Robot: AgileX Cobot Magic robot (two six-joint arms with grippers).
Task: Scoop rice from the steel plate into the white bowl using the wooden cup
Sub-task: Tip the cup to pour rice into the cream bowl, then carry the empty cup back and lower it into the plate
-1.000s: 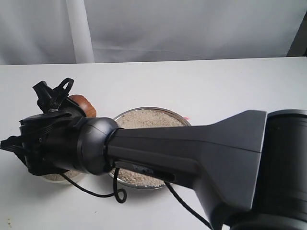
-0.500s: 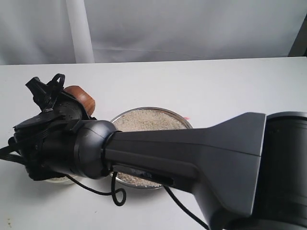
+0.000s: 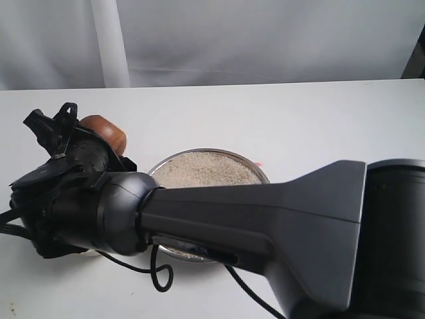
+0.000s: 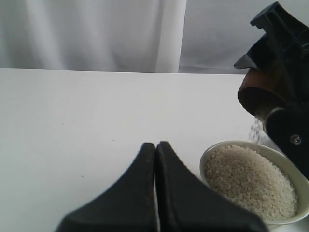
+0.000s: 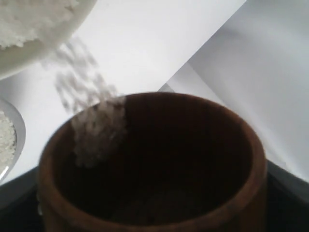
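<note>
Now wooden cup (image 4: 258, 93) tipped, rice (image 4: 248, 183) falling into white bowl (image 4: 206, 155).

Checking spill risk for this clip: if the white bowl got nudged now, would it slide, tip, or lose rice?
The white bowl looks thick-walled and wide, so it would probably slide rather than tip. The rice is heaped near the rim, so a sharp push would likely scatter grains. Filled like this, it probably feels heavy for its size.

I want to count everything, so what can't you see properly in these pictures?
- White bowl: exterior view, hidden behind the right arm; left wrist view, cut off by the picture's edge.
- Steel plate: exterior view, near half covered by that arm.
- Rice left in the wooden cup: right wrist view, dark and blurred.
</note>
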